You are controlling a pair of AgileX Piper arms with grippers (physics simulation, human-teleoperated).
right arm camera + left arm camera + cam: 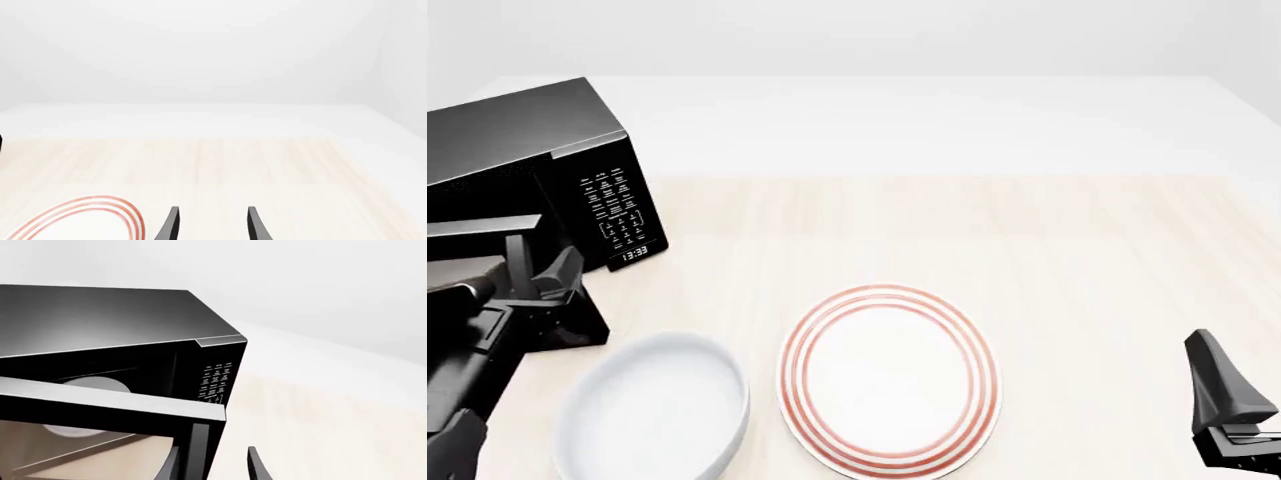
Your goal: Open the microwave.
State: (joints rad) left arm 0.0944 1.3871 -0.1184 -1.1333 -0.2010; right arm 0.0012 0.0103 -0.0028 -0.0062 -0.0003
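The black microwave (521, 130) stands at the table's far left, its door (100, 402) swung partly out. Through the gap the pale turntable (100, 385) shows inside. The white-lettered keypad (621, 210) and the small clock (634, 254) face the table. My left gripper (541, 275) is at the door's free edge. In the left wrist view its fingers (172, 465) stand apart, open, on either side of the vertical handle (200, 450). My right gripper (1228, 400) hovers open at the near right, far from the microwave, holding nothing (212, 225).
A white bowl (654, 410) sits near the front left, just below my left arm. A white plate with red rings (888, 380) lies in the front middle. The light wooden tabletop (1028, 240) stretches to the right and back.
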